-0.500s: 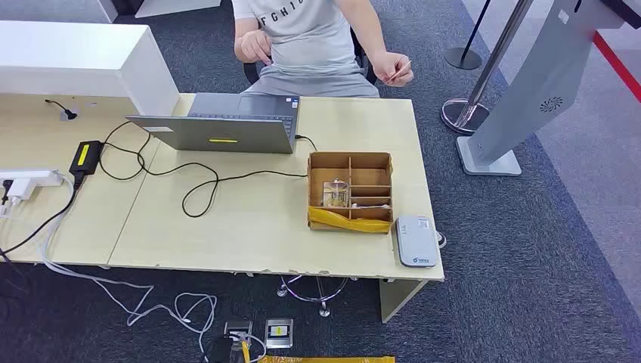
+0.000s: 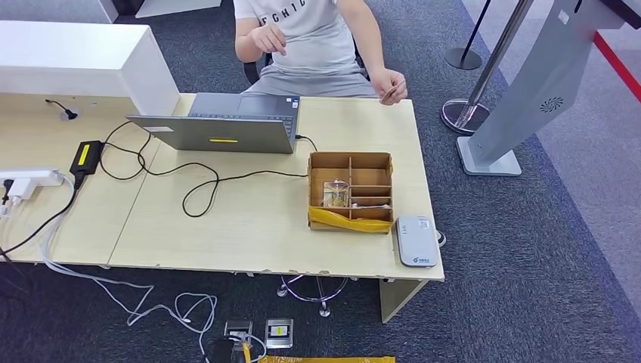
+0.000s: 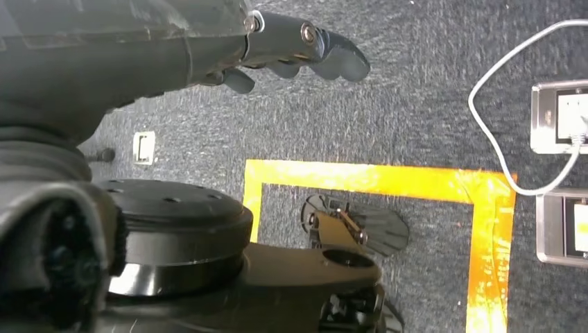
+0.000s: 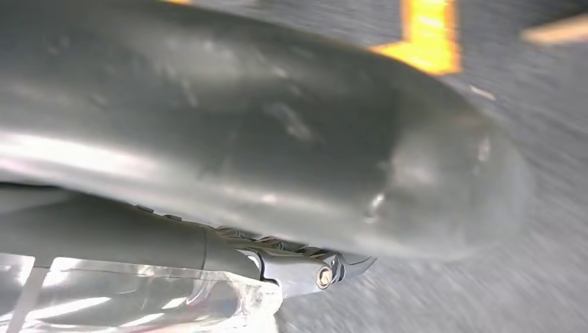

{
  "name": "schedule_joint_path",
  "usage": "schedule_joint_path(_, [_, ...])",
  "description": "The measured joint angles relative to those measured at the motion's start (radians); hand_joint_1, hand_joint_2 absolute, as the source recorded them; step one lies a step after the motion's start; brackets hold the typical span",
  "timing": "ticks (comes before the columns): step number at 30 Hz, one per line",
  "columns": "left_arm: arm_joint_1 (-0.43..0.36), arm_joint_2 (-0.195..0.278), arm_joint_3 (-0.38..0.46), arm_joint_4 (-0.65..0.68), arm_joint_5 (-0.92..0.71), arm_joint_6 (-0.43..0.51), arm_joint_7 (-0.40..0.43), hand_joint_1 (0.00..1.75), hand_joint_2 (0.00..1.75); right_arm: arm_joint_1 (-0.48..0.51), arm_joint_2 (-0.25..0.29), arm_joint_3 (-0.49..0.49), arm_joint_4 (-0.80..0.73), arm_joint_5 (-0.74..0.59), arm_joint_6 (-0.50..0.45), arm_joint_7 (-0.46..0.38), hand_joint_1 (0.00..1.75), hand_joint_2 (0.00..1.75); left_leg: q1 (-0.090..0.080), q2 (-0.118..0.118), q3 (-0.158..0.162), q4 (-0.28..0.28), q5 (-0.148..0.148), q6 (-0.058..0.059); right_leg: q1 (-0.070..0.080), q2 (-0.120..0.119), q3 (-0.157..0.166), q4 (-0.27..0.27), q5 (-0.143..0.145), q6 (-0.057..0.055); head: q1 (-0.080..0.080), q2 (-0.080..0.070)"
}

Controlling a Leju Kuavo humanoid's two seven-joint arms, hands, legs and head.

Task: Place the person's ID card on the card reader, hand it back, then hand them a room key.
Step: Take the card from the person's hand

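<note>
Across the desk sits a person (image 2: 302, 30), who pinches a small ID card (image 2: 391, 91) in one hand just above the desk's far right edge. The grey-white card reader (image 2: 416, 240) lies flat at the near right corner of the desk. Beside it stands a partitioned cardboard box (image 2: 350, 191) with a clear packet (image 2: 335, 193) in one compartment. My left hand (image 3: 298, 48) hangs over the carpet, fingers slightly bent and apart, holding nothing. My right hand (image 4: 277, 173) is a blurred grey mass close to its camera; how its fingers lie is unclear.
An open laptop (image 2: 227, 128) sits at the desk's far middle, with black cables (image 2: 189, 185) trailing to a power brick (image 2: 85, 156). A white partition (image 2: 83, 64) stands at the far left. A grey kiosk (image 2: 529, 91) and stanchion posts stand right of the desk. Orange tape (image 3: 374, 180) marks the floor.
The person's hand with the card has dropped closer to the desk's far edge. Their other hand has risen slightly. My left arm looks unmoved; my right hand has risen slightly and shifted sideways.
</note>
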Motion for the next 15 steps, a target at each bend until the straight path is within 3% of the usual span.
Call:
schedule_joint_path(3, [-0.004,-0.002,-0.001,0.000,-0.040,-0.010,0.024,0.00,0.00,-0.054,-0.016,-0.073,0.029,-0.087,0.000,-0.068,0.00,0.00,-0.001,0.001,0.000,0.000,0.001,0.001,-0.001,0.001,0.000,0.000,0.001,0.001,0.000,0.000])
schedule_joint_path(7, [-0.020,-0.006,-0.004,0.000,-0.058,-0.016,0.059,0.00,0.00,-0.189,-0.115,-0.171,0.040,-0.099,-0.001,-0.127,0.00,0.00,-0.005,0.001,0.000,0.000,0.003,0.004,-0.005,0.001,-0.001,0.000,0.004,0.004,0.000,0.000])
schedule_joint_path(9, [-0.025,-0.008,-0.005,0.000,-0.060,-0.015,0.072,0.00,0.00,-0.272,-0.157,-0.208,0.046,-0.017,-0.001,-0.163,0.00,0.00,-0.006,0.003,-0.001,0.000,0.004,0.005,-0.006,0.003,-0.001,0.000,0.005,0.005,0.001,0.000])
schedule_joint_path(13, [-0.037,-0.014,-0.014,0.000,-0.060,-0.017,0.101,0.00,0.00,-0.475,-0.197,-0.316,0.070,0.337,-0.001,-0.169,0.00,0.00,-0.008,0.010,-0.002,0.001,0.007,0.006,-0.008,0.012,-0.008,0.000,0.011,0.005,-0.001,0.000])
schedule_joint_path(15, [-0.045,-0.018,-0.022,0.000,-0.061,-0.018,0.106,0.00,0.00,-0.556,-0.205,-0.371,0.087,0.395,-0.001,-0.168,0.00,0.00,-0.007,0.005,-0.003,0.001,0.009,0.006,-0.007,0.007,-0.008,0.000,0.011,0.005,0.000,0.000])
